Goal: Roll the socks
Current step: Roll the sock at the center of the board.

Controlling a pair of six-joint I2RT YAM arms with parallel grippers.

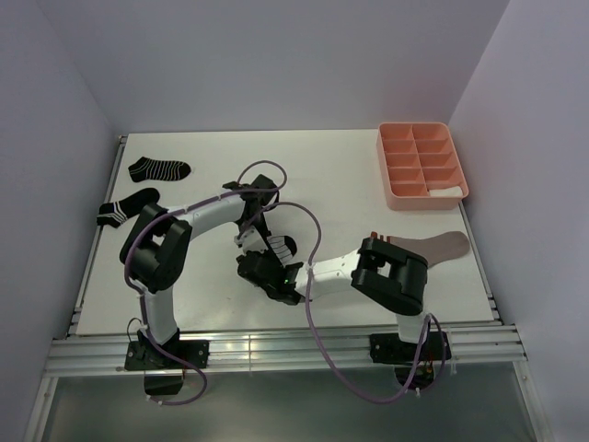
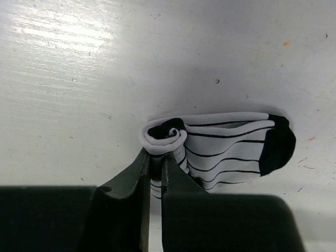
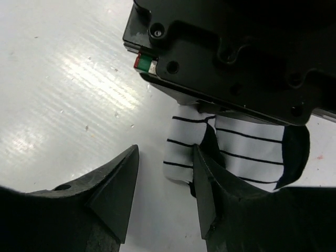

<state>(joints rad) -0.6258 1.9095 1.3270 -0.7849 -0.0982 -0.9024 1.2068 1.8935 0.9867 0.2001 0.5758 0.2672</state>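
A white thin-striped sock with a black toe lies mid-table, one end curled into a small roll. My left gripper is shut on that rolled end, pinching the fabric between its fingers. From above, the sock is mostly hidden under both grippers. In the right wrist view my right gripper stands open just in front of the sock, whose free edge lies by the right-hand finger, and the left gripper's black body sits over the sock. Two black white-striped socks lie flat at far left. A taupe sock lies right.
A pink compartment tray stands at the back right, with something white in its nearest right compartment. Purple cables loop over both arms near the table's middle. White walls enclose the table on three sides.
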